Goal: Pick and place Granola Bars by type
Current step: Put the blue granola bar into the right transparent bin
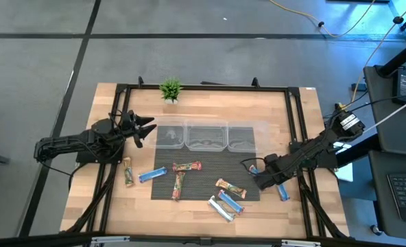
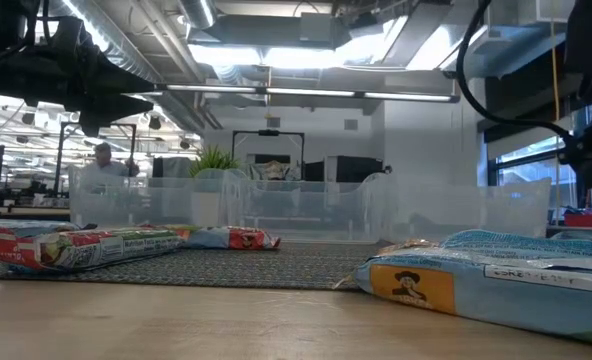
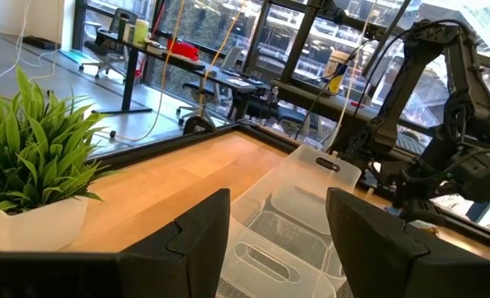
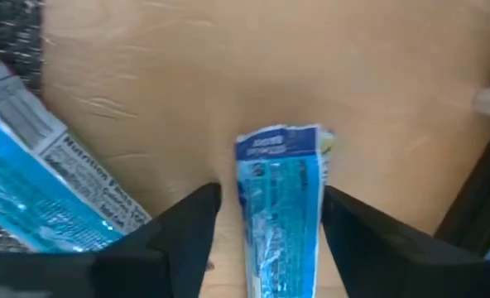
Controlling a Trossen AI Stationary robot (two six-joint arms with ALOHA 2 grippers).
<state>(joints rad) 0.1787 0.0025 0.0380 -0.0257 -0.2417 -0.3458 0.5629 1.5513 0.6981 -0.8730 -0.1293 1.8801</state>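
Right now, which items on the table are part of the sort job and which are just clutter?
Job:
- granola bars, scattered on the dark mat and on the wood
- blue bar, between the right gripper fingers, which are open
- three clear bins, presumably the targets
- left gripper, open, beside the bins

Not the job:
- potted plant, far edge
- table

Even overhead light on the worktop [image 1: 210, 206], with soft shadows. Low view: glaring ceiling fixtures [image 2: 276, 55], nearest blue bar [image 2: 496, 285] blurred. Left wrist view: bright daylight through windows [image 3: 228, 41]. Right wrist view: blue bar [image 4: 280, 207] soft, dark fingers [image 4: 187, 232] defocused
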